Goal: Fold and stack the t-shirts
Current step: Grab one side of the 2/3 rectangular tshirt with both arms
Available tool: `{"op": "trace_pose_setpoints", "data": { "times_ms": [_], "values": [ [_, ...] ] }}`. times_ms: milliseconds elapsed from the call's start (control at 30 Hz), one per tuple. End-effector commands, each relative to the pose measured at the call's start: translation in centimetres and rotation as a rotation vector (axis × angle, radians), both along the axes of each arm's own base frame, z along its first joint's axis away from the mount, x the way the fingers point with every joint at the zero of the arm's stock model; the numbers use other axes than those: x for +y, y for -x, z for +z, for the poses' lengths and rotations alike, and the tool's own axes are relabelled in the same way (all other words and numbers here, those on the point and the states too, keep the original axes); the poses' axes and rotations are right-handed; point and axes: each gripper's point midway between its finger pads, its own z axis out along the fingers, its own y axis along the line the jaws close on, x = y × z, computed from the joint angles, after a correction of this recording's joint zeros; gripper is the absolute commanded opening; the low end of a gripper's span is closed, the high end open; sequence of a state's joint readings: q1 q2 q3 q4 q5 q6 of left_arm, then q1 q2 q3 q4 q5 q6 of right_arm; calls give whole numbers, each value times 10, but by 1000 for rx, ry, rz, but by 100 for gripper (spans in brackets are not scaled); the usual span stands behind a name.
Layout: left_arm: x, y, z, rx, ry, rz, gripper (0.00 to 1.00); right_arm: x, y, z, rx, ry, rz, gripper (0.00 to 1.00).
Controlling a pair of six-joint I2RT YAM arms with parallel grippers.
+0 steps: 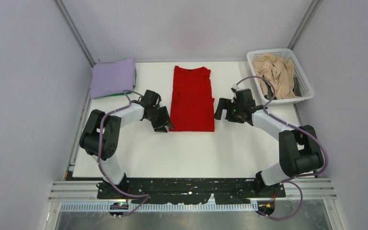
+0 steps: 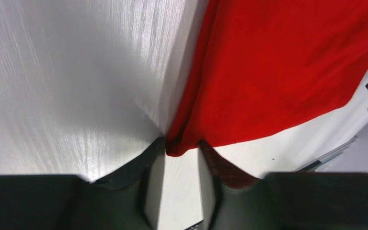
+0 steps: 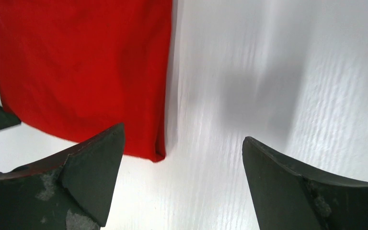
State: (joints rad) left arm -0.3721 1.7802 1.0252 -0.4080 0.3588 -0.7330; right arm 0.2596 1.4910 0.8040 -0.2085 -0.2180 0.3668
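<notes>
The red t-shirt [image 1: 191, 98] lies folded into a long strip in the middle of the table, collar at the far end. My left gripper [image 1: 163, 125] is low at its near left corner. In the left wrist view that corner of the red t-shirt [image 2: 278, 72] sits between the tips of my left gripper [image 2: 182, 143], whose jaws stand narrowly apart with bare table showing between them. My right gripper [image 1: 218, 111] is wide open beside the shirt's right edge. In the right wrist view the near right corner of the red t-shirt [image 3: 81, 72] lies between the fingers of my right gripper [image 3: 182, 143].
A folded lavender t-shirt [image 1: 112, 76] lies at the back left on top of a green one [image 1: 109, 95], of which only an edge shows. A crumpled beige t-shirt [image 1: 275, 74] fills the white lattice basket [image 1: 307, 90] at the back right.
</notes>
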Motion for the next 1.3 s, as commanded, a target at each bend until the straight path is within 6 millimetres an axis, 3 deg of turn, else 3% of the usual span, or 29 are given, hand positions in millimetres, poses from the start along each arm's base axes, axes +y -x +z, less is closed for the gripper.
{"op": "trace_pose_setpoints", "data": {
  "times_ms": [0, 100, 267, 367, 533, 700, 733, 833, 933, 1067, 1200, 1267],
  "values": [
    [-2, -9, -14, 9, -25, -3, 22, 23, 22, 5, 9, -109, 85, 95],
    [0, -7, -19, 32, -37, -4, 0, 37, 37, -3, 37, -127, 131, 91],
    [5, 1, -24, 42, -58, -4, 0, 43, 49, -22, 78, -92, 151, 75],
    [8, 6, -26, 49, -61, -5, 0, 48, 43, -26, 63, -71, 160, 58],
    [7, 8, -25, 45, -55, -5, 0, 56, 31, -40, 59, -29, 181, 43],
    [8, 7, -19, 25, -48, -2, 0, 57, 26, -52, 73, -5, 192, 9],
    [7, 7, -16, 12, -43, -4, 0, 58, 28, -52, 75, -6, 197, 7],
    [8, 13, -4, -22, -30, -31, 0, 60, 38, -43, 64, -9, 238, 5],
    [11, 26, 9, -44, -29, -58, 0, 66, 61, -31, 69, -23, 316, 5],
    [17, 65, 27, -48, -12, -93, 0, 75, 102, -4, 68, -68, 437, 5],
    [33, 112, 51, -63, -8, -106, 0, 86, 148, 33, 79, -159, 545, 5],
    [38, 128, 68, -84, 9, -113, 0, 91, 162, 56, 63, -220, 579, 5]
  ]
}}
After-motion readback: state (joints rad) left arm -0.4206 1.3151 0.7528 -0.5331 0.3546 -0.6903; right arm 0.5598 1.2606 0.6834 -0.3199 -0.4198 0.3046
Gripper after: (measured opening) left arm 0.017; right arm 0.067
